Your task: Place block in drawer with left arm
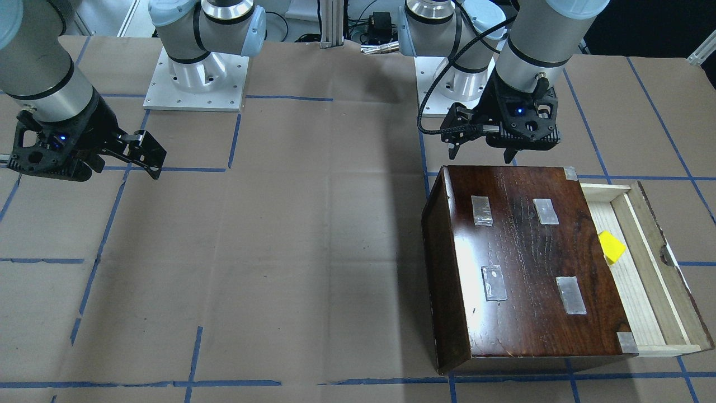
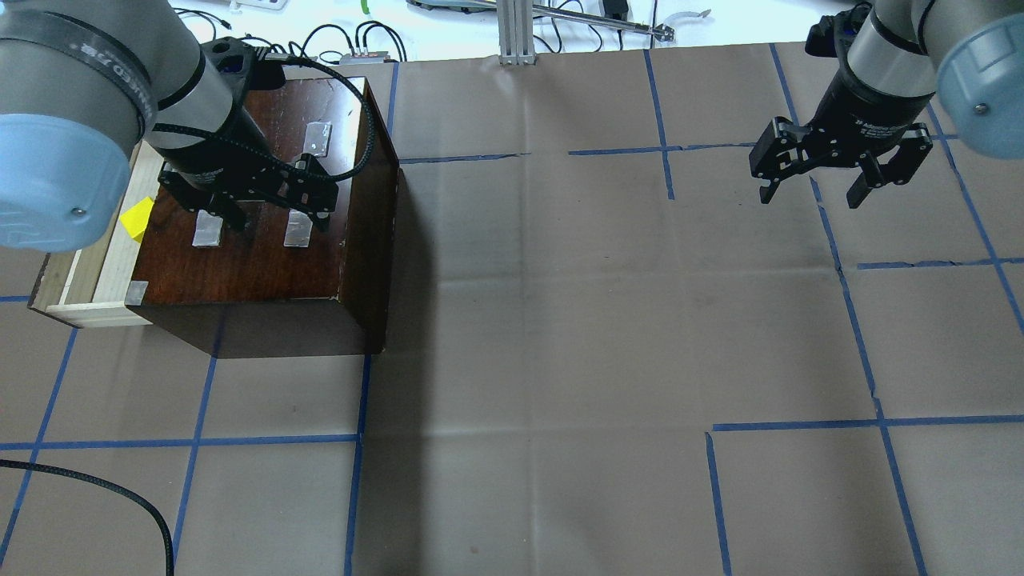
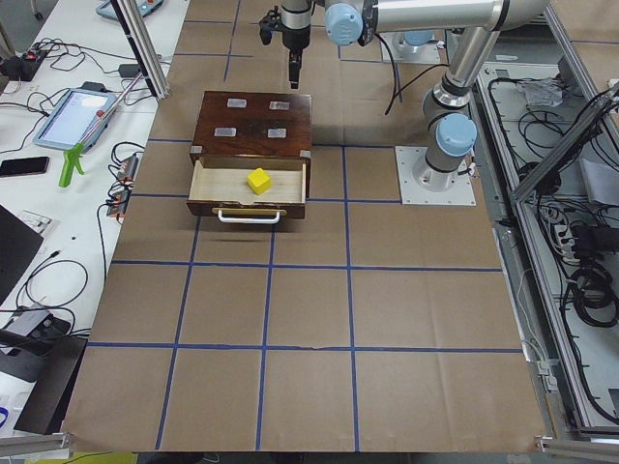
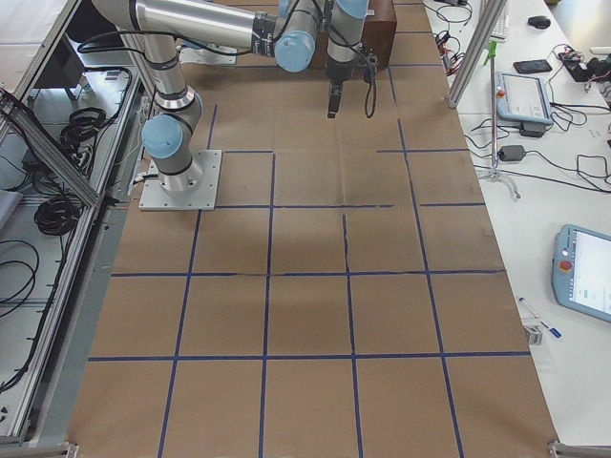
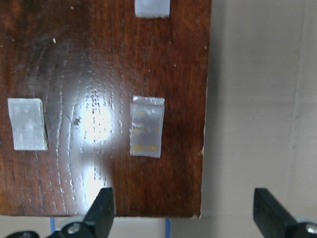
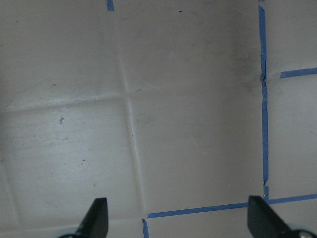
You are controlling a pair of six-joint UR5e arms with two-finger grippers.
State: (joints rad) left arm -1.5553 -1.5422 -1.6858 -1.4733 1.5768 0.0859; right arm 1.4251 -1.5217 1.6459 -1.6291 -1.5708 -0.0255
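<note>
Fingers point(image 2: 322, 218) of the left arm point(image 2: 196, 112) hang open above the box point(image 2: 256, 264); upper left, its edge hides part of the block point(image 2: 138, 218).

Yellow block point(image 1: 611, 246), pale drawer point(image 1: 635, 285), dark-brown box point(image 1: 523, 263) (6 grey tape patches point(image 1: 481, 211)), blue-gridded table point(image 1: 279, 252)

Table point(image 2: 560, 360) was covered in brown paper, crossed by blue tape lines point(image 2: 196, 442) in grid; dark wooden box point(image 2: 264, 264) sat directly on it at robot's left end, drawer point(image 3: 222, 182) pulled open; two silver base plates point(image 1: 224, 92) sat along robot's edge
</note>
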